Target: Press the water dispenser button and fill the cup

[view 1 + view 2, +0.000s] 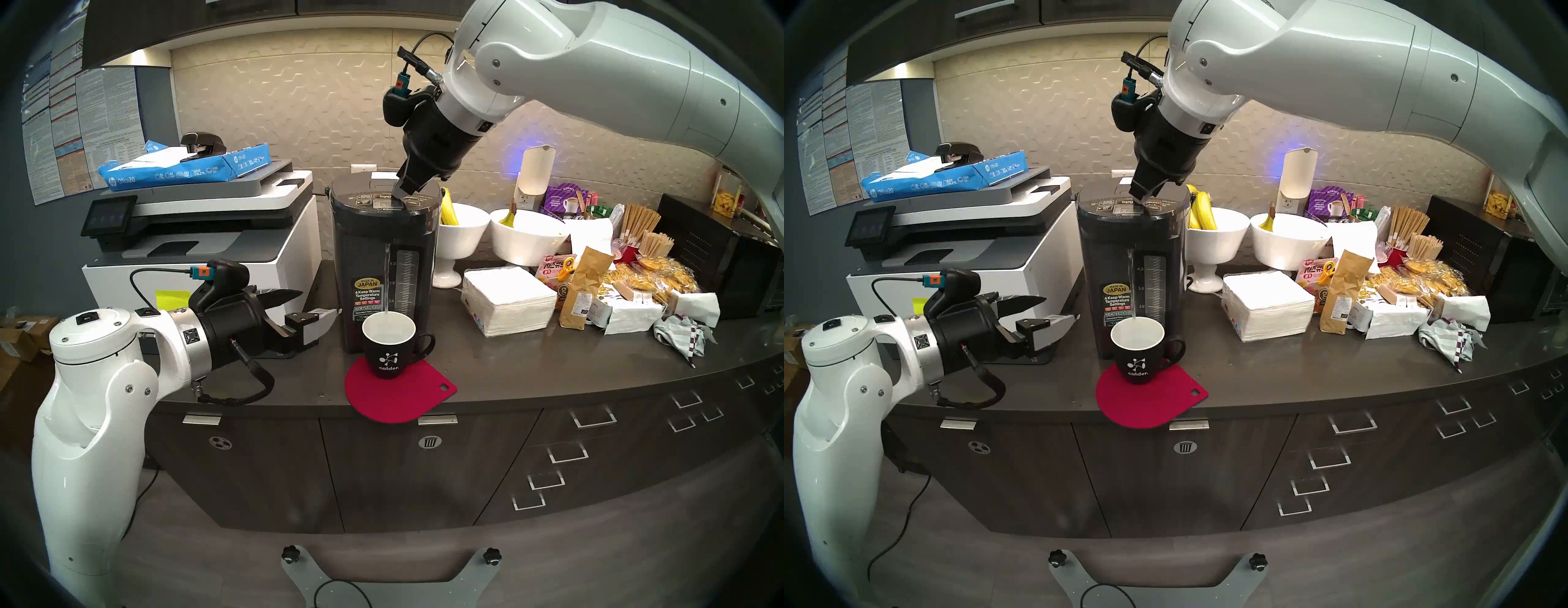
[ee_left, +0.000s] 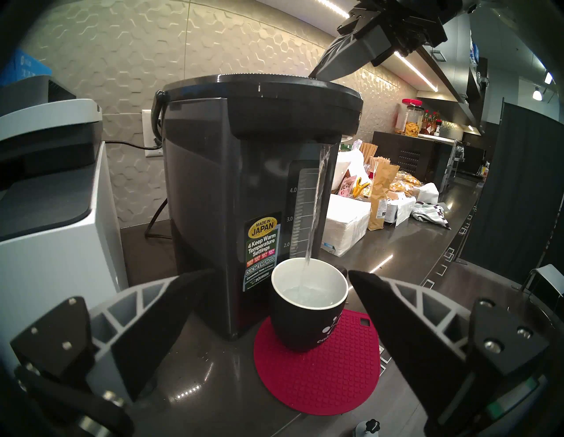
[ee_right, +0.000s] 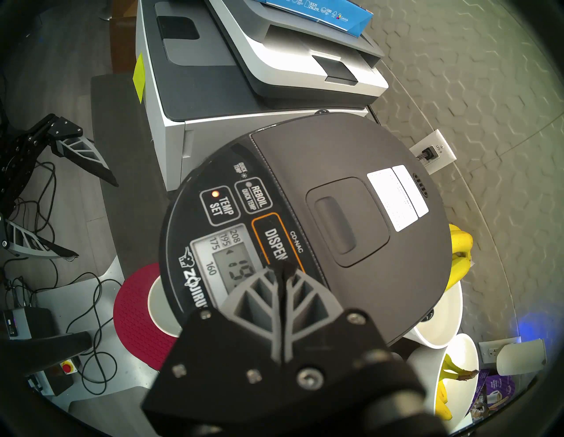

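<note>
Pressing my right fingers [image 3: 282, 270], closed together, on the button [image 3: 273, 244], water streaming into the cup [image 1: 389, 344] at frame centre, my left fingers [image 1: 307, 308] spread wide, empty.

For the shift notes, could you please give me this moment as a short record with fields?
dispenser: on the counter, beside the printer
button: pressed by the shut right tool
water: streaming from the spout into the cup
cup: upright on the red mat, partly filled
left tool: open, empty, level, left of the cup
other items: napkins, bananas in white bowls
</note>
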{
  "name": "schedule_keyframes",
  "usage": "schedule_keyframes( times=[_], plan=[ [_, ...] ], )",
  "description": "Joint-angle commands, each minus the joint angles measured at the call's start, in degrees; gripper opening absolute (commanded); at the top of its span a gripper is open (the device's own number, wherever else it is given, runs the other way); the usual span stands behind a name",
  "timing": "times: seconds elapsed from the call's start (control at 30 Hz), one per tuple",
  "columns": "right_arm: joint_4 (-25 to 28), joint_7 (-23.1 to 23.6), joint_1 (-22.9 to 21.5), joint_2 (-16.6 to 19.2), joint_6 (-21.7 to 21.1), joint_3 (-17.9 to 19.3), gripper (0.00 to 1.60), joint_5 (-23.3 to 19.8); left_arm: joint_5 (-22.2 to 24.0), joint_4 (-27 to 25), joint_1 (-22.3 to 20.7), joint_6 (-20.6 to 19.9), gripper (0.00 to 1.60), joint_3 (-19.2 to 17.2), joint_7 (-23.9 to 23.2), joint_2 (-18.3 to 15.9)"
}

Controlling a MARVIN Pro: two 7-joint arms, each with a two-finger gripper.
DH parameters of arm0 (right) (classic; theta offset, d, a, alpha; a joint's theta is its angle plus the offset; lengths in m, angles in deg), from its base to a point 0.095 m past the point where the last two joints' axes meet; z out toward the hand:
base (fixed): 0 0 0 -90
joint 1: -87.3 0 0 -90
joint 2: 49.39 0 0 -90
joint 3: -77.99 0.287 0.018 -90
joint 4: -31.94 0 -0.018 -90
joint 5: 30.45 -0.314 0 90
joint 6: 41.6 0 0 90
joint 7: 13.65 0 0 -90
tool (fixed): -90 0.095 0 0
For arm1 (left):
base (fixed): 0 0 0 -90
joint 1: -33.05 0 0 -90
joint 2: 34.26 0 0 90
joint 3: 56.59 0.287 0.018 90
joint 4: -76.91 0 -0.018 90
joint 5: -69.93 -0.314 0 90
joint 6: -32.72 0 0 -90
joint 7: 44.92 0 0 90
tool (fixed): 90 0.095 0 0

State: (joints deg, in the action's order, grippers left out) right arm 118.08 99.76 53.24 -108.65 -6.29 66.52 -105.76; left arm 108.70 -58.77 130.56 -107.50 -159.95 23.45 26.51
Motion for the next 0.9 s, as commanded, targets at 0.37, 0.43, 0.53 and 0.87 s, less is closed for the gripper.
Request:
schedule_keyframes(
  times=[0.37, 0.43, 0.53, 0.87],
  plan=[
    [0.3, 0.6, 2.0, -0.5, -0.3, -1.9, 0.00, -0.3, 0.0, -0.6, 0.0, 0.0, 1.60, 0.0, 0.0, 0.0],
    [0.3, 0.6, 2.0, -0.5, -0.3, -1.9, 0.00, -0.3, 0.0, -0.6, 0.0, 0.0, 1.60, 0.0, 0.0, 0.0],
    [0.3, 0.6, 2.0, -0.5, -0.3, -1.9, 0.00, -0.3, 0.0, -0.6, 0.0, 0.0, 1.60, 0.0, 0.0, 0.0],
    [0.3, 0.7, 2.0, -0.5, -0.3, -1.9, 0.00, -0.3, 0.0, -0.6, 0.0, 0.0, 1.60, 0.0, 0.0, 0.0]
  ],
)
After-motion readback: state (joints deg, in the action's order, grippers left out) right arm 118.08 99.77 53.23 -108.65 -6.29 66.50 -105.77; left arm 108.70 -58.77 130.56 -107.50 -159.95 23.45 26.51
